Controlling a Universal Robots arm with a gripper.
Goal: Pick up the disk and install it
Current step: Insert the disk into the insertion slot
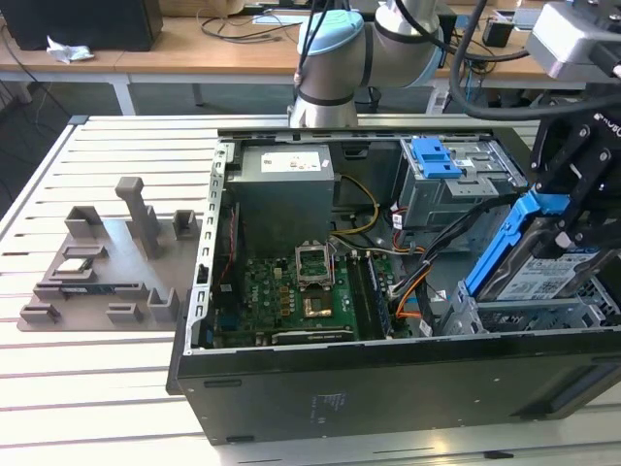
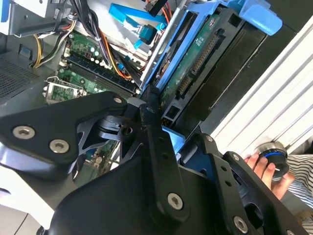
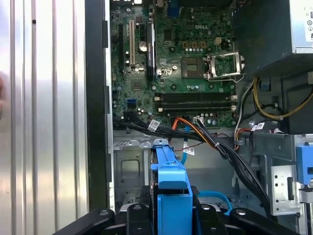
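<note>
The disk [image 1: 539, 272] has its lower end buried behind the drive cage [image 1: 524, 316] wall in the exterior view, and the gripper [image 1: 568, 209] on it gets chopped off by the picture's edge. Second wrist view: a hand [image 2: 258, 167] peeks out from behind the gripper, mostly covered, holding some round thing [image 2: 275, 154] I can't make out.

This is a robotics lab. A robot arm [image 1: 335, 58] stands at a slatted aluminium tabletop [image 1: 97, 388]. Its jaws are clamped on the disk [image 1: 543, 277], just above an opened desktop computer [image 1: 320, 388] whose motherboard [image 1: 291, 291] lies bare below them. Well apart from the jaws, past the computer, a grey moulded fixture tray [image 1: 107, 262] holds a few small parts. Far behind the jaws run wooden desks [image 1: 126, 58] strewn with cables [image 1: 243, 24]. Near the jaws, beside the tabletop, a person's hand [image 2: 259, 164] is at a round black-and-blue knob [image 2: 275, 154].
</note>
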